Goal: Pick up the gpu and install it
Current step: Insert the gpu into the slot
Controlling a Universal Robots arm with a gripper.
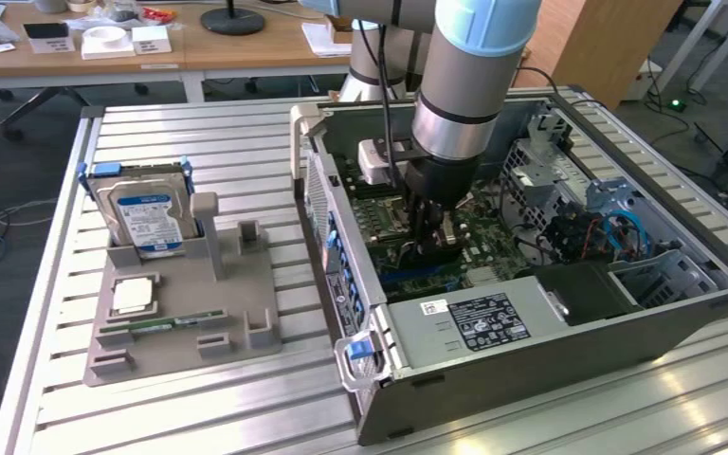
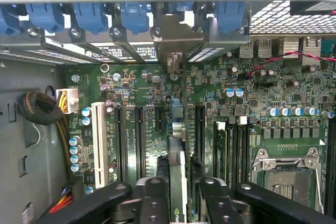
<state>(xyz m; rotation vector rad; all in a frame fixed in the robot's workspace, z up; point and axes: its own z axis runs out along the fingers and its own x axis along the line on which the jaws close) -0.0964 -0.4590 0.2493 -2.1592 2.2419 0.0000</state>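
Note:
The gpu [image 2: 177, 145] stands edge-on over the green motherboard [image 2: 147, 87], between the long black expansion slots. Its silver end bracket [image 2: 172, 38] reaches the case's rear wall under the blue clips. My gripper [image 2: 182, 195] straddles the card from above, one black finger [image 2: 153, 195] on each side, and the card fills the gap between them. In the exterior view my gripper [image 1: 430, 248] reaches down inside the open computer case [image 1: 529, 332], low over the board.
On the exterior view's left, a grey holder [image 1: 174, 313] carries a silver hard drive [image 1: 147, 216], a CPU chip [image 1: 133, 296] and a RAM stick [image 1: 168, 322]. Near the card are RAM slots, a CPU socket [image 2: 286, 177] and a sleeved cable bundle [image 2: 39, 108].

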